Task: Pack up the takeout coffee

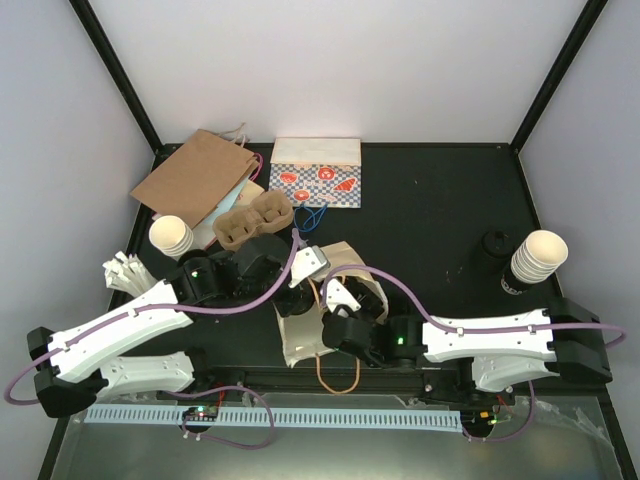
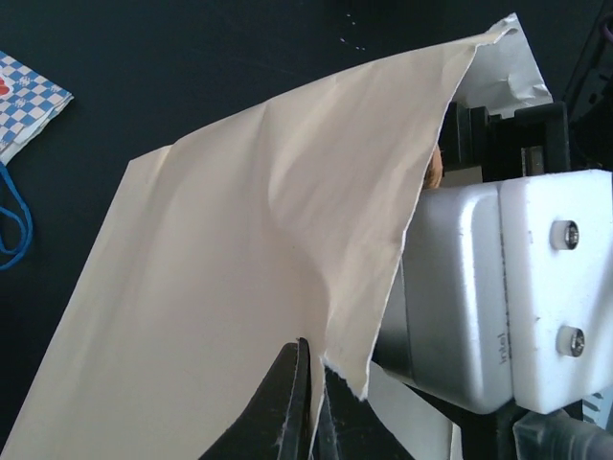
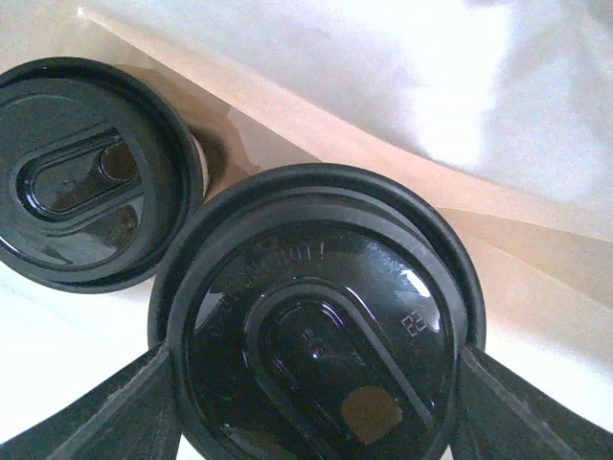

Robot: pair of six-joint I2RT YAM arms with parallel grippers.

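Note:
A cream-white paper bag (image 1: 305, 335) stands open at the table's near middle. My left gripper (image 2: 316, 395) is shut on the bag's upper edge (image 2: 268, 240), pinching the paper between both fingers. In the top view it sits at the bag's left side (image 1: 298, 297). My right gripper (image 3: 316, 383) reaches into the bag, its fingers (image 3: 115, 412) pressed against both sides of a takeout coffee with a black lid (image 3: 316, 278). A second lidded cup (image 3: 86, 172) stands beside it inside the bag. From above, the right gripper (image 1: 345, 328) hides both cups.
A stack of lidless cream cups (image 1: 538, 258) and black lids (image 1: 497, 243) stand at the right. Another cup stack (image 1: 172, 236), a brown cardboard carrier (image 1: 252, 222), a brown paper bag (image 1: 195, 175) and a checkered bag (image 1: 315, 172) lie at the back left. The right wrist's silver camera (image 2: 498, 287) is close to my left fingers.

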